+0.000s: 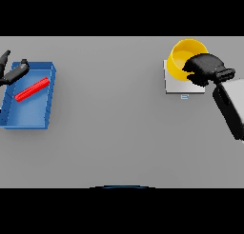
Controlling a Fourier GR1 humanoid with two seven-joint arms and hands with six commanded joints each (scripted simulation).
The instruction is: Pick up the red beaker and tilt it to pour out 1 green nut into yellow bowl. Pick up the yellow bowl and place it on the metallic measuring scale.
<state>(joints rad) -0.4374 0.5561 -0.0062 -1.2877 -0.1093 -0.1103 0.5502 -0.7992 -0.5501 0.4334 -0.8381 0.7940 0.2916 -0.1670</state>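
The yellow bowl (183, 57) sits on the metallic scale (177, 88) at the far right of the table. My right hand (206, 69) reaches in from the right, its fingers curled over the bowl's right rim. The red beaker (32, 89) lies on its side, slanted, inside a blue tray (50, 92) at the far left. My left hand (12, 73) hovers at the tray's upper left corner with its fingers straight, apart from the beaker. No green nut shows; the inside of the bowl looks plain yellow.
The grey table stretches wide between the tray and the scale. The scale's small display tab (184, 97) sticks out toward me. My right forearm (231, 107) runs along the right edge.
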